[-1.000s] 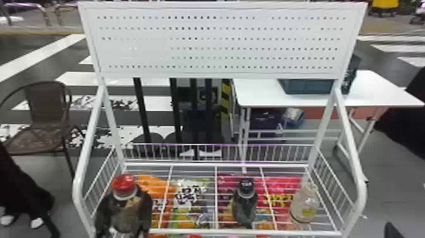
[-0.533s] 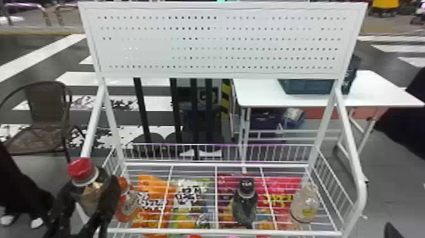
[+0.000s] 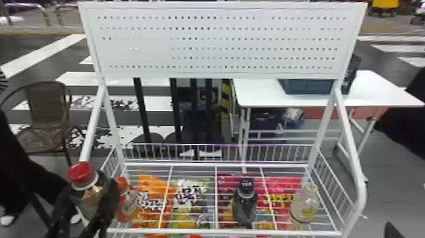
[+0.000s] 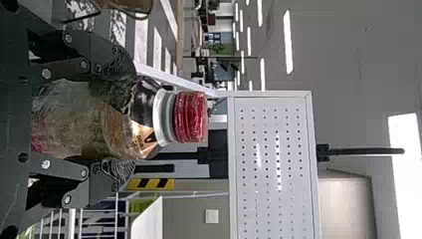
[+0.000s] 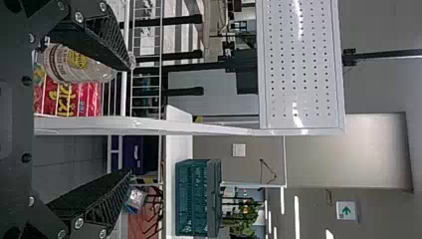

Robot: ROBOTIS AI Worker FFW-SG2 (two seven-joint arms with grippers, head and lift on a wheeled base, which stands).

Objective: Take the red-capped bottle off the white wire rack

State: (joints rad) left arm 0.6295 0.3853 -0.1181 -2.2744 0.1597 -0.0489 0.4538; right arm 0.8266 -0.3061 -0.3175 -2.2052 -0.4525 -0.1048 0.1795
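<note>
A shelf of thin white wire is formed by the metal rack [image 3: 218, 164], with low wire sides and a white perforated panel [image 3: 218, 41] above its far edge. Orange [image 3: 151, 185] and pink-red [image 3: 284, 185] printed bags are seen below the wires. Across the shelf, from left to right, an orange-capped clear bottle [image 3: 125, 202], a black-capped dark bottle [image 3: 245, 202] and a pale clear bottle with a yellow-marked label [image 3: 304, 202] are placed. Beyond the rack, a brown woven chair [image 3: 47, 107] is set to the left and a white-topped table [image 3: 373, 91] to the right, with a teal plastic crate [image 5: 191, 199] on it; the dark floor is crossed by white painted stripes [image 3: 41, 57].

The red-capped bottle [image 3: 83, 175] (its tan and black label partly covered) is pointed cap up, its long axis close to vertical. It is held at the rack's near left corner, left of the orange-capped one; whether its base is touching the rack cannot be told. Its body is gripped from both sides by the fingers of the left gripper [image 3: 87, 199], which are kept apart by its width. The right gripper [image 3: 391, 231] is placed at the near right, outside the rack, its fingers spread wide and nothing held between them.
</note>
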